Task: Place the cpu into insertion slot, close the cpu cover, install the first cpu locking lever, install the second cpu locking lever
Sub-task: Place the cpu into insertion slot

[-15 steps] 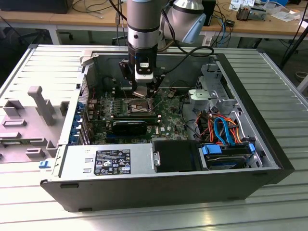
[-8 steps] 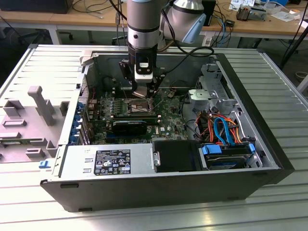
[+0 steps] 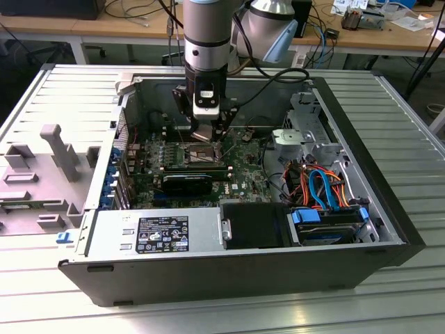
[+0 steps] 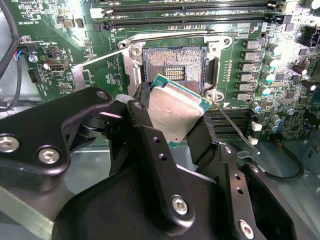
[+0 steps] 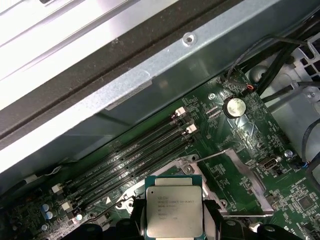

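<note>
Well, the gripper is down inside the open computer case on the tabletop, over the far middle of the green motherboard. Its fingers are part open around the cpu, pinching it by two opposite edges with the grey metal top facing up, as both wrist views show. The chip hangs just above the insertion slot and, as far as I can tell, is not touching it. The dark centre of the slot lies bare. The cpu cover looks swung open to one side, and a thin locking lever juts out free beside the socket.

To my eye the placing is what's in hand. Done well, it wants the chip level and square to the silvery rim, its corners matched to the slot's. It should be lowered straight with no pressing, since the contacts underneath look delicate. A skewed or sliding touchdown could bend them.
</note>
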